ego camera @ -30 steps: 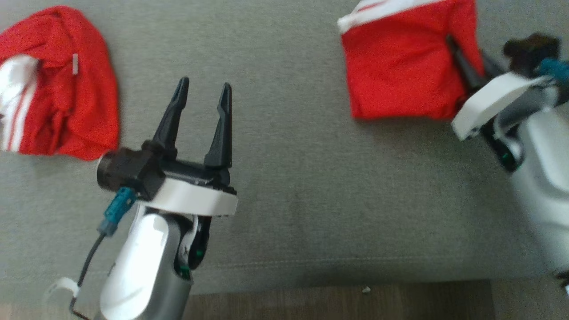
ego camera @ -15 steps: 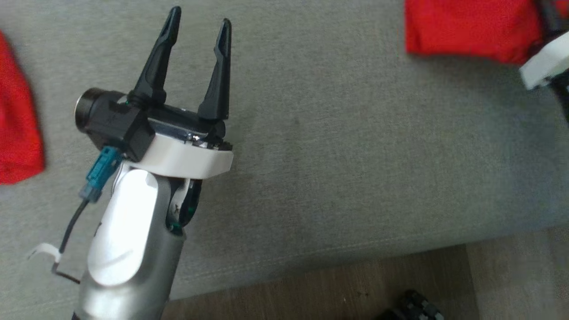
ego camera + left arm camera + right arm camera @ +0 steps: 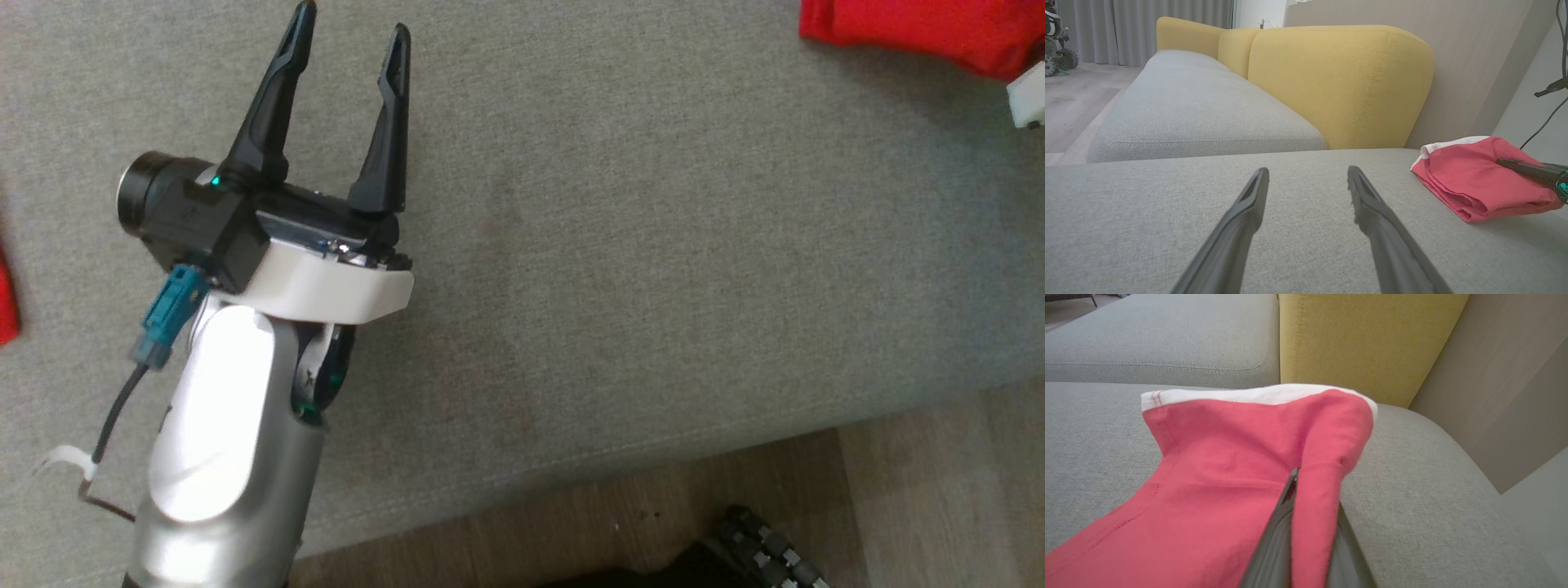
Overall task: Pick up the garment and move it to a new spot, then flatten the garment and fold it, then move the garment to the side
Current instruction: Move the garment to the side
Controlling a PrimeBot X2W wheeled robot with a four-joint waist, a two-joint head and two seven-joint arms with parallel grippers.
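Observation:
The garment [image 3: 914, 33] is red with a white band and lies folded on the grey sofa seat [image 3: 653, 245], at the top right of the head view. In the right wrist view my right gripper [image 3: 1308, 506] is shut on a raised fold of the garment [image 3: 1220, 469], and cloth hides its fingertips. The left wrist view has the garment [image 3: 1474, 179] at the right with a dark finger [image 3: 1527, 169] of the right gripper reaching into it. My left gripper [image 3: 349, 33] hovers open over bare seat, well left of the garment, with nothing between its fingers [image 3: 1249, 212].
Yellow back cushions [image 3: 1339, 81] stand behind the seat, with a wall panel [image 3: 1494, 375] to the right. The seat's front edge [image 3: 653, 453] drops to wooden floor [image 3: 898, 506]. A dark wheeled part [image 3: 759, 555] shows at the bottom. A strip of another red cloth [image 3: 4, 306] sits at the left edge.
The head camera has moved, so the whole picture has shifted and more floor shows. The right gripper keeps its hold on the garment and the left gripper stays open.

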